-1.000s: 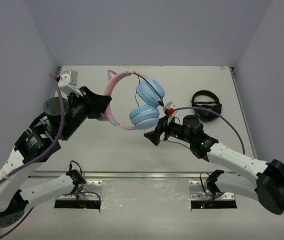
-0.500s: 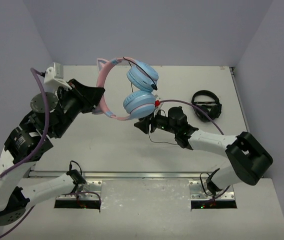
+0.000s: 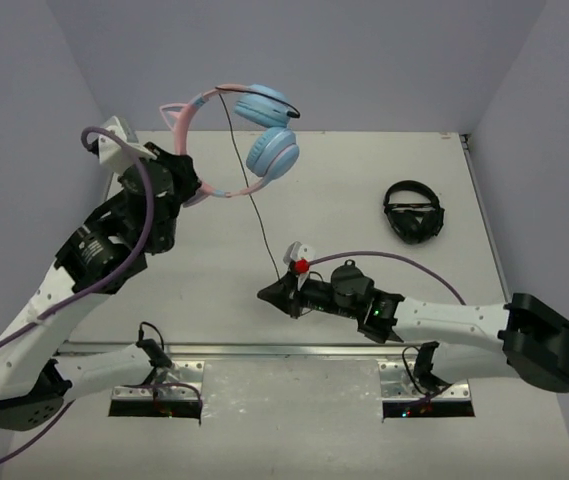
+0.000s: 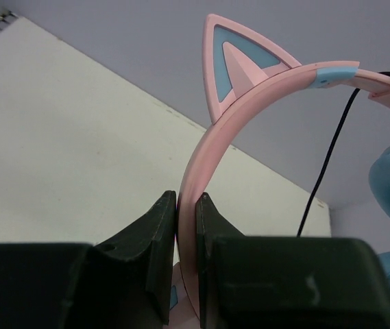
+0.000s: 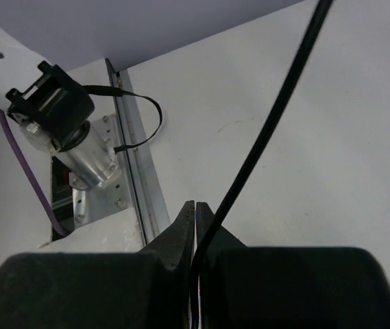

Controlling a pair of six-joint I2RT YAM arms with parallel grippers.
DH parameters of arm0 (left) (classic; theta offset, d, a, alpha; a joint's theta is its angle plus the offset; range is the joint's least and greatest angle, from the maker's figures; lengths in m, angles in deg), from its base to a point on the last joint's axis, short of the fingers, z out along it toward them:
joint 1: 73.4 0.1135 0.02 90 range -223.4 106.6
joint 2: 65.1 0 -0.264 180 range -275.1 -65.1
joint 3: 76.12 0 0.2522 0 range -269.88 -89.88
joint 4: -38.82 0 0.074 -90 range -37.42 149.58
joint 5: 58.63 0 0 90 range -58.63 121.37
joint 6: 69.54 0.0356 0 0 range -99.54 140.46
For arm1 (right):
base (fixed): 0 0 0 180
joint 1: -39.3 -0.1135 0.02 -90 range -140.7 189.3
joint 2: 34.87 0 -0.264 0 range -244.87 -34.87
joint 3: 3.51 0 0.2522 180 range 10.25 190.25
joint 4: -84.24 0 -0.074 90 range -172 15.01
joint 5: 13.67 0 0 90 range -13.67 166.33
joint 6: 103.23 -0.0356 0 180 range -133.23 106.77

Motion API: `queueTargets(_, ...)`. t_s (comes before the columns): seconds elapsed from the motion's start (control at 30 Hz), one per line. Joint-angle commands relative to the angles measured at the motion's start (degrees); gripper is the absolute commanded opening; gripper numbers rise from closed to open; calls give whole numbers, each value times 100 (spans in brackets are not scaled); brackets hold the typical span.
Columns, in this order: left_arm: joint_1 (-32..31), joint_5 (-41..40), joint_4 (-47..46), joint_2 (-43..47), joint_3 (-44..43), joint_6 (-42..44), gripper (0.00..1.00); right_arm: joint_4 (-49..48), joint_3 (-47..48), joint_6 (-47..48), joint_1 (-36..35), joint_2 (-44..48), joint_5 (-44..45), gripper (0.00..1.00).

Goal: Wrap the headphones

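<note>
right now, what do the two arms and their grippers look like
The left arm and right arm are white shells with black joints, each trailing a purple cable. The left gripper and right gripper have black wedge fingers; a red knob marks the right wrist.

Bench: flat, off-white, matte. Pale walls stand close along the left, far and right edges. A few faint marks show on the surface close to the near edge in the right wrist view.

1 loose item lies on it: small black headphones, near the right edge, in the far half, well apart from everything else.

A metal rail runs along the near edge. 2 base plates are fixed just past the rail: left plate and right plate.
</note>
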Motion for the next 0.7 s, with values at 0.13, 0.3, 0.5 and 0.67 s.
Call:
queueTargets(0.13, 279, -1918, -909, -813, -419, -170, 0, 1719, 472, 616, -1167, 647, 1104, 1)
queueTargets(0.3, 710, -2034, -1287, -1156, -139, 349, 1, 2792, 1139, 837, -1589, 682, 1131, 1)
queueTargets(0.5, 701, -1587, -2244, -665, 1442, 578, 0, 4118, 2237, 1425, -1625, 647, 1333, 1)
queueTargets(0.67, 552, -1270, -2737, -313, 2778, 980, 0, 5409, 3599, 2102, -1616, 489, 1587, 1)
